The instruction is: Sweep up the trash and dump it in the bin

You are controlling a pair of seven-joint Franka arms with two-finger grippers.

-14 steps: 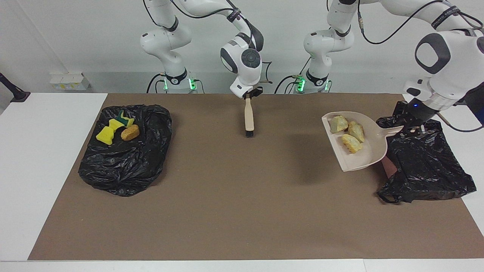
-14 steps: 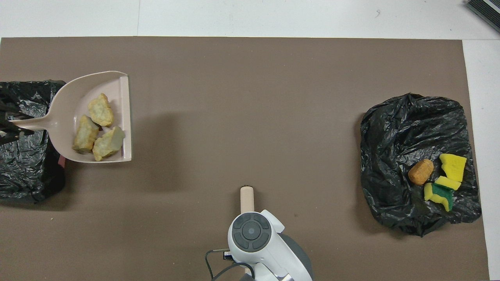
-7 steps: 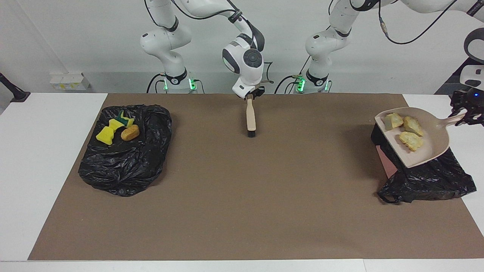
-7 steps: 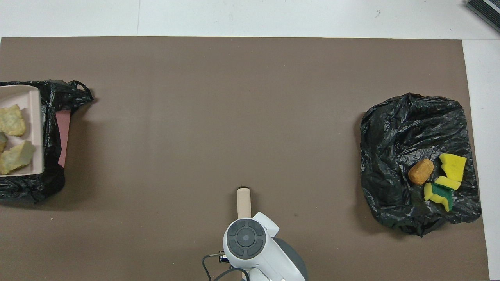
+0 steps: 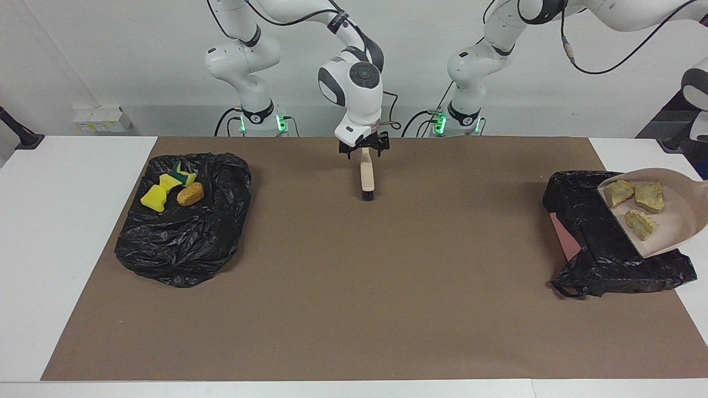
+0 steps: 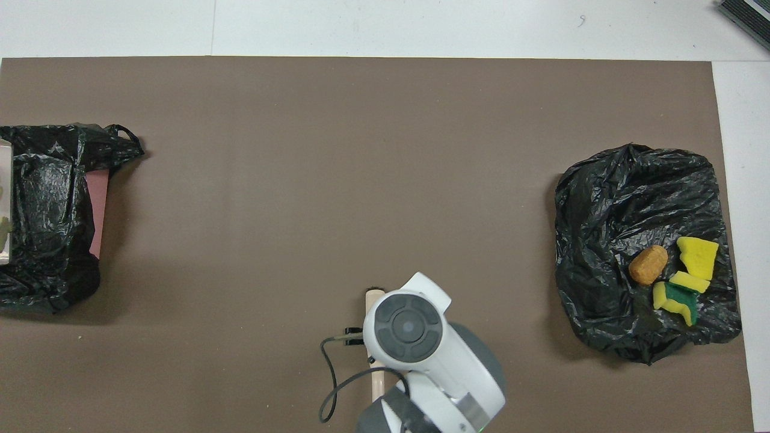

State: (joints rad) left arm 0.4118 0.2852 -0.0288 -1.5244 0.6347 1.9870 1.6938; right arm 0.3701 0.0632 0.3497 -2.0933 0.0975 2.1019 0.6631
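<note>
Three pale crumbly trash chunks (image 5: 635, 200) lie in the beige dustpan (image 5: 672, 226). The pan hangs tilted over the black-bagged bin (image 5: 597, 232) at the left arm's end of the table. Its handle runs out of view, and so does my left gripper. My right gripper (image 5: 364, 150) stands open above the brush (image 5: 366, 176), one finger to each side of the handle. The brush lies flat on the brown mat. Yellow sponge bits (image 5: 157, 193) and a brown oval lump (image 5: 190, 194) rest on a second black bag (image 5: 182, 237).
The second black bag (image 6: 646, 198) lies at the right arm's end of the brown mat (image 5: 354, 298). A pinkish box wall (image 6: 99, 210) shows at the bin's side. White tabletop (image 5: 66, 232) borders the mat.
The left arm carried the loaded dustpan from beside the bin to over it, toward the table's end. The right gripper opened and let go of the brush handle.
</note>
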